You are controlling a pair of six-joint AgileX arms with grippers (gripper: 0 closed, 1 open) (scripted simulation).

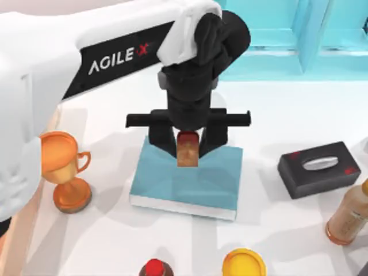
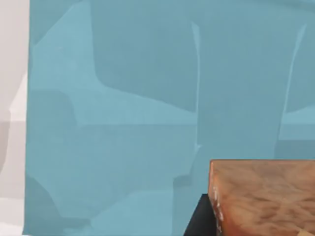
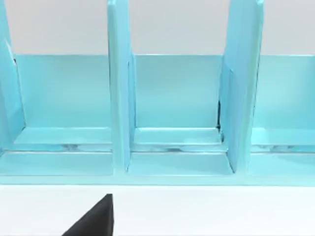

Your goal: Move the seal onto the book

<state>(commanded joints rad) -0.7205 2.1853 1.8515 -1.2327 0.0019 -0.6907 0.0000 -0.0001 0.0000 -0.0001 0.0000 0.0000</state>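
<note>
Top view: left gripper (image 1: pixel 188 146) hides most of the seal (image 1: pixel 187 150), clamped between its fingers over the book (image 1: pixel 190 184) near the far edge; whether seal touches cover is unclear. Right gripper's state cannot be told.

shiny orange trophy cup (image 1: pixel 66 172) sits way left of the fingers, black tissue box (image 1: pixel 319 168) and tan bottle (image 1: pixel 351 213) off right, yellow round lid (image 1: pixel 244 264) nearer the camera, light-blue divider rack (image 3: pixel 172 113) behind

Seal (image 1: pixel 187 150) over book (image 1: pixel 172 187) far edge; trophy (image 1: pixel 64 169) left, tissue box (image 1: pixel 319 168) right.
</note>
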